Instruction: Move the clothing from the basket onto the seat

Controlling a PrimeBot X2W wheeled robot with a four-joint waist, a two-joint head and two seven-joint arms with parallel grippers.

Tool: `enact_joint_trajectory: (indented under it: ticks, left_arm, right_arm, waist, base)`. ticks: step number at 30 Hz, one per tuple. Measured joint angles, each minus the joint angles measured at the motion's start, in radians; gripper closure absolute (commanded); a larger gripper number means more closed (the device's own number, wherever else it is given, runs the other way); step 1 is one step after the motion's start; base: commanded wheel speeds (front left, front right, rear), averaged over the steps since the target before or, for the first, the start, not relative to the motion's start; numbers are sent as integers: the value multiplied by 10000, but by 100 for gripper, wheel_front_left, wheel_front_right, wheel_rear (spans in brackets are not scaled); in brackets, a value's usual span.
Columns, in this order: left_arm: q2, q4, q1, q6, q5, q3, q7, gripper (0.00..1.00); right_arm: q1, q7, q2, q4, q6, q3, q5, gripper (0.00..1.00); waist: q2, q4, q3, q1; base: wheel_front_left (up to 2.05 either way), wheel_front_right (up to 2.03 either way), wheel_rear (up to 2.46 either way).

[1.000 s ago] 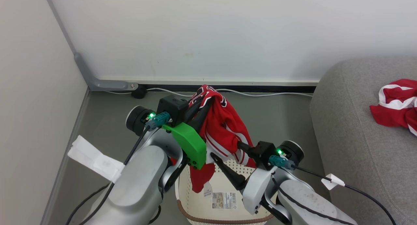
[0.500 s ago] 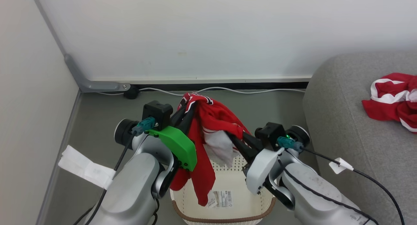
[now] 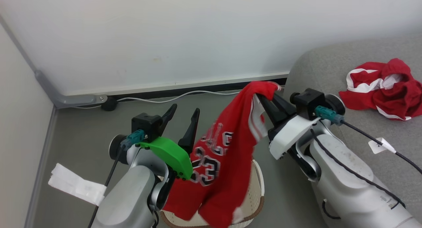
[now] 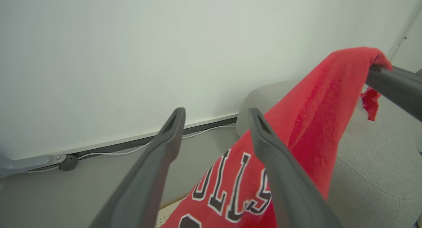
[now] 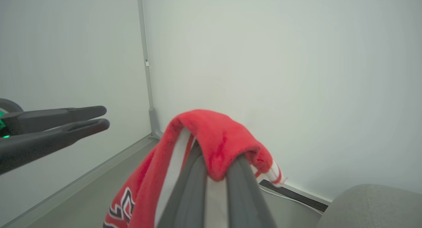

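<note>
Head view: the right pincer (image 3: 262, 97) is pressed together on a fold of the red jersey (image 3: 224, 145), raised above the floor (image 3: 82, 129) near the end of the grey sofa (image 3: 405, 129). The jersey hangs from that pinch in a long drape, black white-edged numerals 23 facing up, and its lower end lies over the cream basket (image 3: 258, 188); contact with the basket's inside cannot be told. The left pincer (image 3: 184, 109) stands spread, its 2 fingers apart with nothing between them, just beside the drape. The second red garment (image 3: 385, 92), with white stripes, lies crumpled on the sofa seat, well apart from the basket. Left wrist view: the left pincer (image 4: 216, 114) gapes with wall and floor between the fingers; the jersey (image 4: 296, 122) runs behind the right-hand finger. Right wrist view: the right pincer (image 5: 216, 168) has cloth (image 5: 214, 132) folded over its closed tips.
</note>
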Motion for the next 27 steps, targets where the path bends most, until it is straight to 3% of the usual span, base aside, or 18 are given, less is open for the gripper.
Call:
enact_joint_trajectory:
  ticks: [9,14,27]
  left_arm:
    - [0,-138,390,-19,-29,-44,-221,0]
    - [4,-274,616,-46,-27,-176,-286,0]
    - [4,-788,961,-109,4,-504,-391,0]
  right_arm:
    - [-214,-8,-671,-989,-399,-771,-21,100]
    - [-211,-10,-1363,-1400,-612,-1241,-67,100]
    - [-205,-6,-2265,-2176,-688,-1674,-111,100]
  waist:
    - [0,-750,-107,0]
    - [0,-1286,-175,0]
    - [0,-2635,-191,0]
  base:
    - [0,0,0]
    - [0,0,0]
    - [0,0,0]
